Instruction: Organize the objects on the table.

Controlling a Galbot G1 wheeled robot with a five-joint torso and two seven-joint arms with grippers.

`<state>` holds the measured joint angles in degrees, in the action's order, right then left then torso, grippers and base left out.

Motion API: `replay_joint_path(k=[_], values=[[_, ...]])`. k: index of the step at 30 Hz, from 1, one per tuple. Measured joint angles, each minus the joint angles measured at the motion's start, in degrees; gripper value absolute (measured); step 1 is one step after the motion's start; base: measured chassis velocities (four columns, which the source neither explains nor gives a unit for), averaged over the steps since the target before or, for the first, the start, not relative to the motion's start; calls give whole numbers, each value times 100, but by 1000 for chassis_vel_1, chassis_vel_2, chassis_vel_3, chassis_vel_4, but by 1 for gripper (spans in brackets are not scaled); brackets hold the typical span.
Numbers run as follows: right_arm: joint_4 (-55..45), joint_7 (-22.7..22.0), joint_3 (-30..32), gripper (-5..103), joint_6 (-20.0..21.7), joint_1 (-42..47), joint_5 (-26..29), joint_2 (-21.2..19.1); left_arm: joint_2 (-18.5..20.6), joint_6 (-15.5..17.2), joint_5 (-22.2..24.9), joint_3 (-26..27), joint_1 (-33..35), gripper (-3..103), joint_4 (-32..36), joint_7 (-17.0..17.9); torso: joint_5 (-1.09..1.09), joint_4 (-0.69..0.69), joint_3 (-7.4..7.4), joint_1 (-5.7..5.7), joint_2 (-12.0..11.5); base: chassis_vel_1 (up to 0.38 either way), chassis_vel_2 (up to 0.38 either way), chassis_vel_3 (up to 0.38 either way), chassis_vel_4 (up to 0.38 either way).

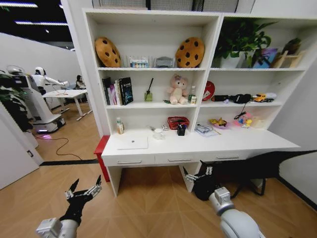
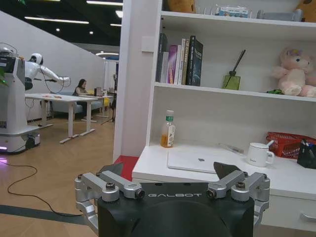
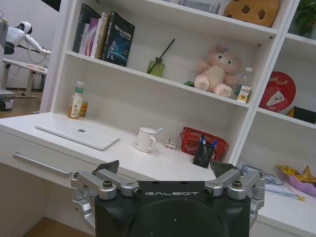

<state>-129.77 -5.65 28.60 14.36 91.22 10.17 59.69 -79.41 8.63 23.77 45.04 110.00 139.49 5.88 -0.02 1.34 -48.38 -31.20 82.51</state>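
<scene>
Clearly both wide-spread — left gripper [image 1: 83,191] and right gripper [image 1: 197,174], each marked GALBOT — hang before the table [image 1: 247,141]

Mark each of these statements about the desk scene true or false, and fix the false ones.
1. The laptop lies closed on the desk. True.
2. The left gripper holds the bottle. False: it is open and empty, in front of the desk and higher than its top, while the bottle stands at the desk's back left.
3. The white mug stands between the laptop and the red basket. True.
4. The pink bear sits on the desk top. False: it sits on a shelf above the desk.
5. The right gripper is open, higher than the desk's front edge. True.
</scene>
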Motion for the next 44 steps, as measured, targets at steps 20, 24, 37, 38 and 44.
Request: replay_joint_path(k=[20,24,37,38,44], values=[[130,84,45,100,-217,35,-199,41,0,0,0,-1,1,100,0,0,1,0,0,0,-1,109,-107,-114,124],[129,85,44,100,-216,35,-199,41,0,0,0,-1,1,100,0,0,2,0,0,0,-1,0,0,0,0],[125,85,45,100,-211,33,-199,41,0,0,0,-1,1,100,0,0,2,0,-1,-2,-1,0,0,0,0],[124,84,45,100,-211,33,-198,41,0,0,0,-1,1,100,0,0,2,0,-1,-2,-1,0,0,0,0],[122,83,44,100,-208,33,-197,41,0,0,0,-1,1,100,0,0,2,-1,-1,-2,-1,0,0,0,0]])
